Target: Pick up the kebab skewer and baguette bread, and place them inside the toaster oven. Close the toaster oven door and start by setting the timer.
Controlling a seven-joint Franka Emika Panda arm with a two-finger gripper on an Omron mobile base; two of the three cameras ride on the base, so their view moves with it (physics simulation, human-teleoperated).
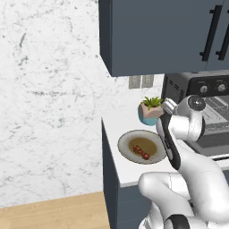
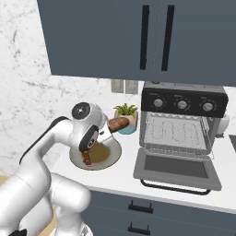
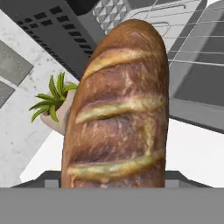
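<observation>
Tan-brown and crusty, with paler score marks across its back, the stubby baguette bread (image 3: 118,109) is gripped in the robot's hand (image 2: 107,131), which is closed on the loaf's near end. In the hand view the bread's long axis runs straight out along the hand's own line, and its far tip points at the open mouth of the boxy dark grey toaster oven (image 2: 184,120). From the right base view the loaf (image 2: 119,123) hangs above the white tabletop (image 2: 124,177), in front of the small green plant in its pale pot (image 2: 126,117), with the oven well off to the hand's right. The glass-windowed toaster oven door (image 2: 177,168) lies dropped flat towards the front, so the wire rack (image 2: 173,133) is bare and reachable. The coming move looks to be a carry to the right with the loaf going in tip first over the lowered door, and the bread's length should clear the door's bar handle if it stays level. The kebab skewer with dark red and brown meat chunks (image 1: 141,152) lies in the round beige bowl (image 1: 129,136) on the tabletop, below and behind the hand, not yet picked up.
</observation>
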